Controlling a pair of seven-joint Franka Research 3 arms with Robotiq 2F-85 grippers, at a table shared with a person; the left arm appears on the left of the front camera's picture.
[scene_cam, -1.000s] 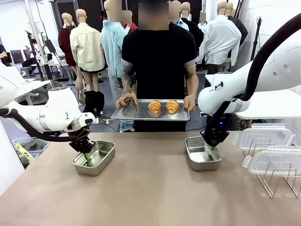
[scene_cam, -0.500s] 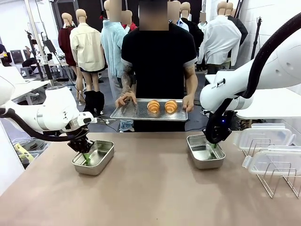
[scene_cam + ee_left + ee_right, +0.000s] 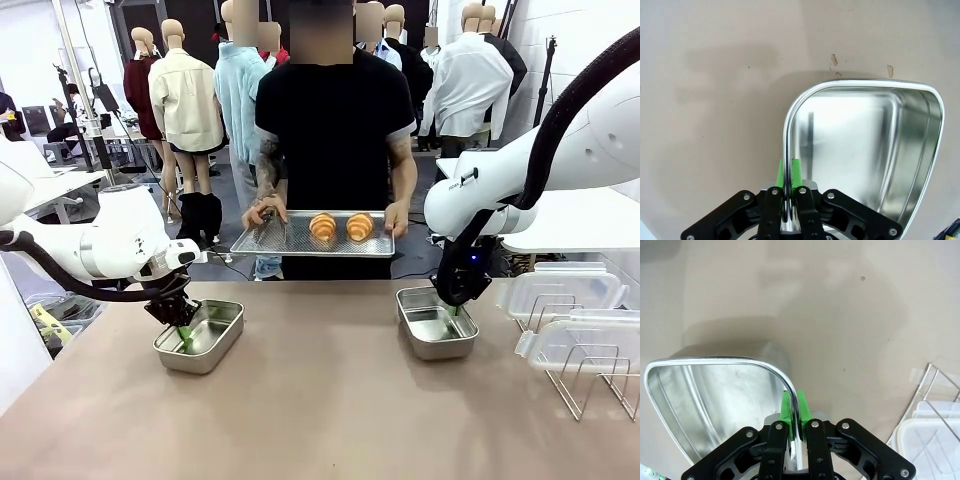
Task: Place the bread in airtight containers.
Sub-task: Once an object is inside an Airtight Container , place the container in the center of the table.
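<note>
Two golden croissants (image 3: 340,227) lie on a perforated steel tray (image 3: 280,238) that a person holds with both hands at the far side of the table. One shiny steel tin (image 3: 201,337) sits at the table's left, and my left gripper (image 3: 184,338) is shut on its left rim (image 3: 786,150). A second tin (image 3: 435,323) sits at the right, with my right gripper (image 3: 456,312) shut on its right rim (image 3: 790,390). Both tins are empty inside, as the left wrist and right wrist views show.
Clear plastic lids (image 3: 560,290) lean in a wire rack (image 3: 590,385) at the table's right edge; the rack (image 3: 935,390) also shows beside the right tin. The middle of the tan table (image 3: 320,400) lies between the two tins.
The person has shifted the tray with the croissants slightly left. The right gripper has drawn its tin a little right and farther back on the table. The left arm has stayed put.
</note>
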